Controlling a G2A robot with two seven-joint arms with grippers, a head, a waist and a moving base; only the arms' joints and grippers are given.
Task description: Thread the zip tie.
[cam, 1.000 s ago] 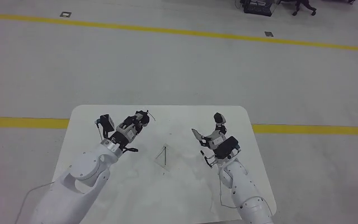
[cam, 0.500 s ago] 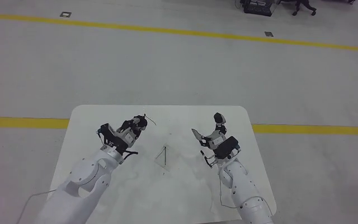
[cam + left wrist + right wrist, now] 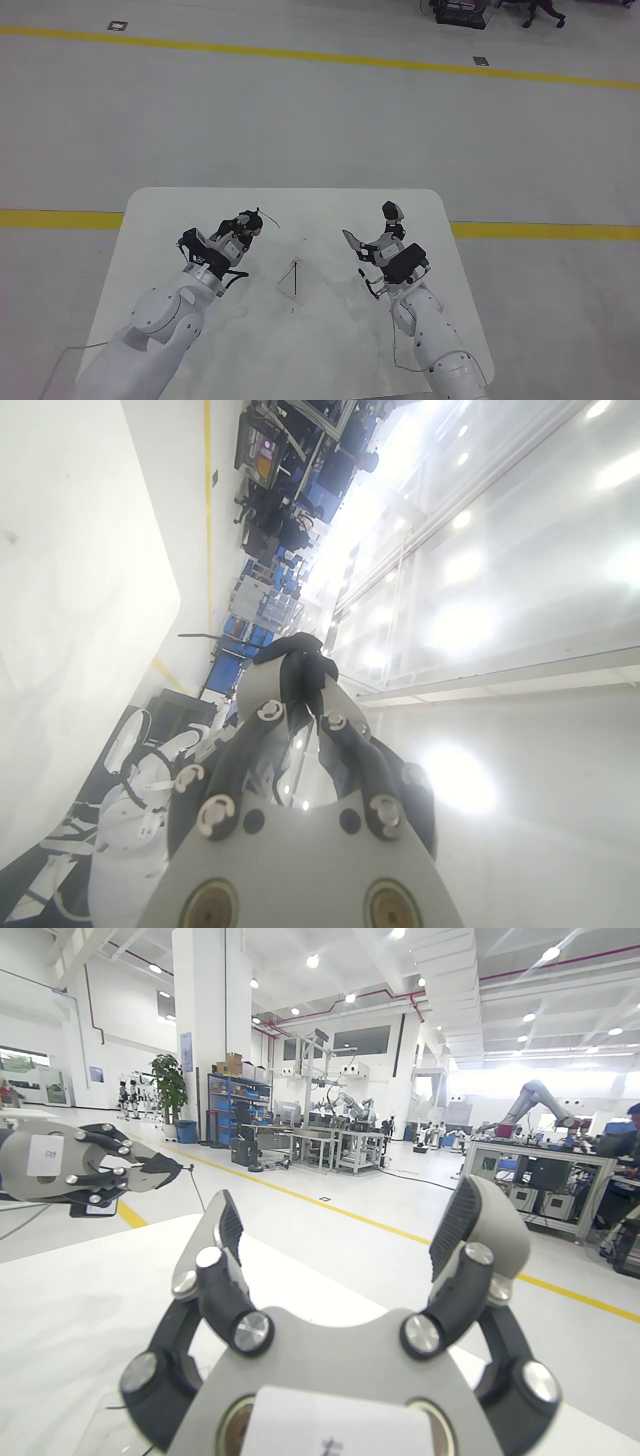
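Observation:
A thin black zip tie (image 3: pixel 266 213) sticks out from the tips of my left gripper (image 3: pixel 250 221), which is shut on it above the left half of the white table (image 3: pixel 340 340). In the left wrist view the tie (image 3: pixel 220 637) runs sideways off the closed black fingertips (image 3: pixel 280 652). From the right wrist view, the left gripper (image 3: pixel 167 1168) hangs in the air with the tie (image 3: pixel 196 1185) drooping just beyond its fingertips. My right gripper (image 3: pixel 368 236) is open and holds nothing above the right half; its ribbed pads (image 3: pixel 231 1223) stand wide apart.
A small clear piece with a thin dark strip (image 3: pixel 293 277) lies on the table between the two arms. The table's far edge (image 3: pixel 280 189) borders grey floor with a yellow line (image 3: pixel 60 219).
My left wrist has turned and the gripper has drifted slightly toward the near side, still holding the tie. The right arm has not moved.

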